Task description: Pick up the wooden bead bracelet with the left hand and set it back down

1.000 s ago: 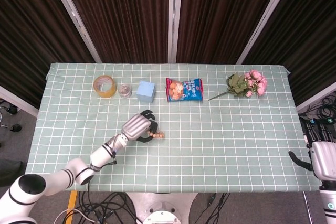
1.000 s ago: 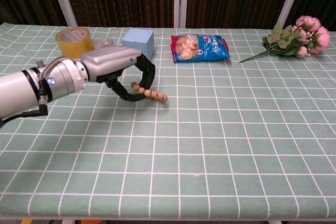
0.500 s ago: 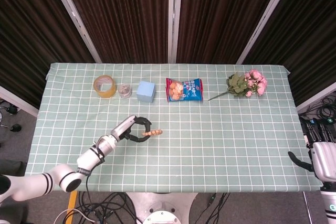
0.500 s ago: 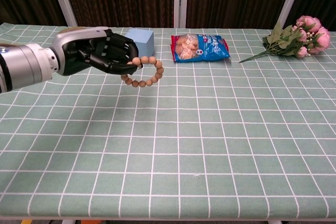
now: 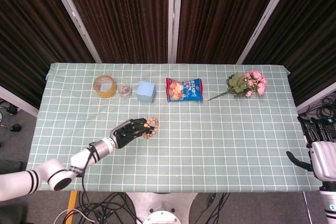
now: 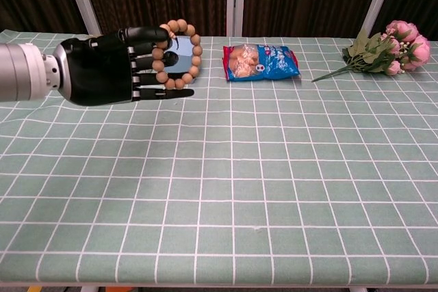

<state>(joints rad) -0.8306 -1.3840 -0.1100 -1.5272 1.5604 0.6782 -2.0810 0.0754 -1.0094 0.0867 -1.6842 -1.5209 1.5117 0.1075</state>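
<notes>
My left hand holds the wooden bead bracelet up off the table, the ring of tan beads draped over its dark fingers with the palm turned toward the chest camera. From the head view the left hand hovers over the table's front-left area and the bracelet shows at its fingertips. My right hand hangs off the table's right edge, fingers spread, holding nothing; the chest view does not show it.
Along the back of the checked green tablecloth lie a roll of yellow tape, a small round jar, a blue cube, a snack bag and a pink flower bouquet.
The left hand closed on the bracelet on the table, then lifted it and turned palm-out, raising the beads higher. The right hand stayed put.
</notes>
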